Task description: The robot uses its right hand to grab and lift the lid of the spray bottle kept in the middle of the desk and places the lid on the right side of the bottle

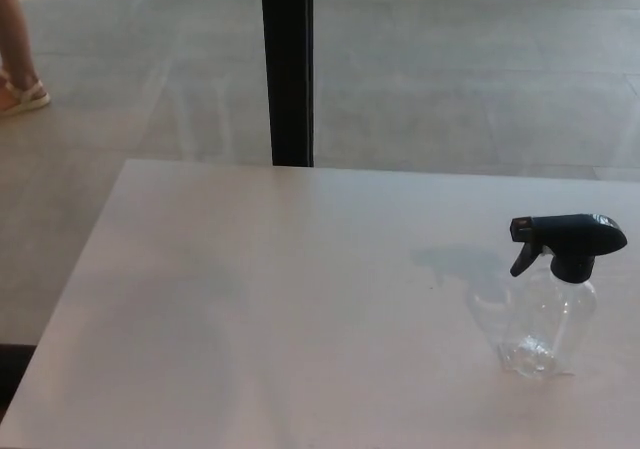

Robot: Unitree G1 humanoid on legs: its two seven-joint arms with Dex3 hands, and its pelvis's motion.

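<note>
Spray bottle (548, 314) stands upright on the pale desk (250, 319), not in the middle of the picture but far toward its right edge and a little toward the near side, its clear body nearly see-through against the tabletop. The lid (570, 239), a black trigger head, is on the neck, its nozzle and trigger pointing toward picture left. Neither of the 2 hands shows, so nothing can be said of their fingers, and the lid is not held by anything. The step in hand looks like the reach, already begun. To do it well, the right hand probably needs to come down over the black head and close around its collar rather than the trigger, then lift straight up so the light bottle does not tip. Beyond the desk are a dark post (288, 69) and a person's sandalled foot (20, 94) on the floor.
</note>
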